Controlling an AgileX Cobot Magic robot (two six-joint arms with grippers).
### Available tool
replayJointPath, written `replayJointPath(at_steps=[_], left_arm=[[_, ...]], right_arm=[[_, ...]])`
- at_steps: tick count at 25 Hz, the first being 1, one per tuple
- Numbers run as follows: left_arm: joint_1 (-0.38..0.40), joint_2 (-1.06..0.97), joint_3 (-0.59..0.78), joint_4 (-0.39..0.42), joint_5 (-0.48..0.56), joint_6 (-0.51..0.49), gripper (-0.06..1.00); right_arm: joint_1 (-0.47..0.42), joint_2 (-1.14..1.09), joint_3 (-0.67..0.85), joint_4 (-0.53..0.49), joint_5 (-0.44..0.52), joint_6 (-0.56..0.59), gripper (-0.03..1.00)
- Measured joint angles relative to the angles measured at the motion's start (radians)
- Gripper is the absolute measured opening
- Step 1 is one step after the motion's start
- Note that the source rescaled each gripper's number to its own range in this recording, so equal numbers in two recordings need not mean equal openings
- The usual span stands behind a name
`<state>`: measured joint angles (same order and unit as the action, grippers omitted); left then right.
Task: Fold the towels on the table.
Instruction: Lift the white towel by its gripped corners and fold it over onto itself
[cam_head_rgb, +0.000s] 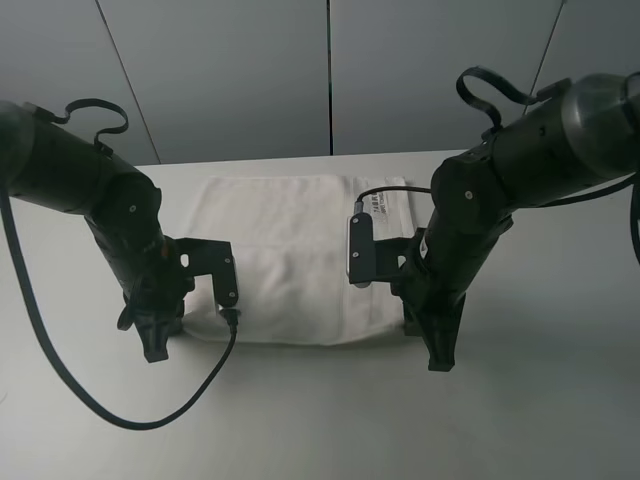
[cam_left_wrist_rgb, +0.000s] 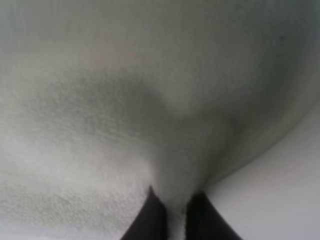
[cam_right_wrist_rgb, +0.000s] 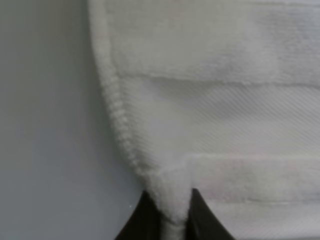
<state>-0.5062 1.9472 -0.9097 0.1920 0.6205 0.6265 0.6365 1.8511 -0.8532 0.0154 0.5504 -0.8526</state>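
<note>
The white terry towel (cam_head_rgb: 300, 255) lies spread flat on the grey-white table (cam_head_rgb: 300, 420), with its small printed label (cam_head_rgb: 378, 205) near the far right edge. My left gripper (cam_head_rgb: 158, 335) is at the towel's near left corner; the left wrist view shows its fingertips (cam_left_wrist_rgb: 150, 217) shut on a pinch of the cloth (cam_left_wrist_rgb: 125, 115). My right gripper (cam_head_rgb: 438, 345) is at the near right corner; the right wrist view shows its fingertips (cam_right_wrist_rgb: 200, 215) shut on the hemmed corner (cam_right_wrist_rgb: 172, 200), with the woven border stripes (cam_right_wrist_rgb: 225, 120) just beyond.
Grey wall panels (cam_head_rgb: 330, 70) rise behind the table's far edge. A black cable loops from the left arm over the tabletop in front of the towel.
</note>
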Motion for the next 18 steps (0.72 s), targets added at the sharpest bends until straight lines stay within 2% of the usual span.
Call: replayJointPath(at_steps=[6, 11, 18], left_arm=[[-0.06, 0.004, -0.001, 0.0, 0.106, -0.072, 0.0], [-0.113, 0.008, -0.001, -0.04, 0.176, -0.105, 0.0], [-0.121, -0.066, 0.007, -0.104, 0.217, -0.127, 0.0]], right_arm=[[0.0, -0.035, 0.0, 0.002, 0.086, -0.002, 0.0], [0.0, -0.049, 0.0, 0.033, 0.15, -0.006, 0.0], [0.0, -0.09, 0.0, 0.106, 0.235, -0.024, 0.0]])
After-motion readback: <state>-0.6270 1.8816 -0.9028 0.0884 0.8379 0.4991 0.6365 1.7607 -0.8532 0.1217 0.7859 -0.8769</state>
